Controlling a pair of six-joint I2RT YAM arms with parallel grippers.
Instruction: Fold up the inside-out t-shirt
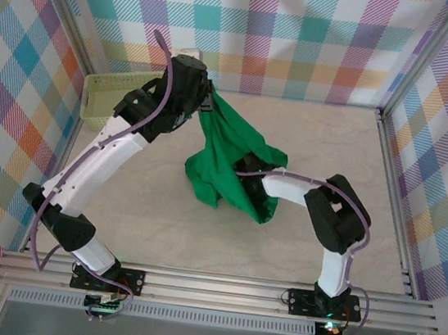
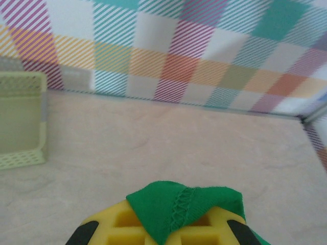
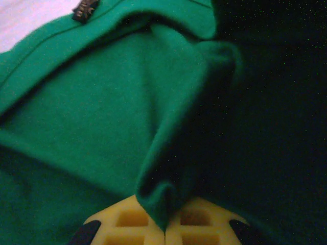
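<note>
Now: both end effectors are clamped on the green shirt, with one edge held high.
The left end effector (image 2: 162,236) is fully closed on a stitched hem of the inside-out t-shirt (image 1: 231,148), and the cloth flops over its yellow fingers (image 2: 110,224). From above, that grip holds the fabric up at the back left, near the pale lattice basket (image 1: 109,99). The shirt drapes from there down to a bunched heap on the middle of the surface (image 1: 317,147). The right end effector (image 3: 164,230) is pinched shut too, with a ridge of green cloth caught between its tips. Wrinkled fabric lies all around it, and a small dark label (image 3: 85,9) sits on a seam.
</note>
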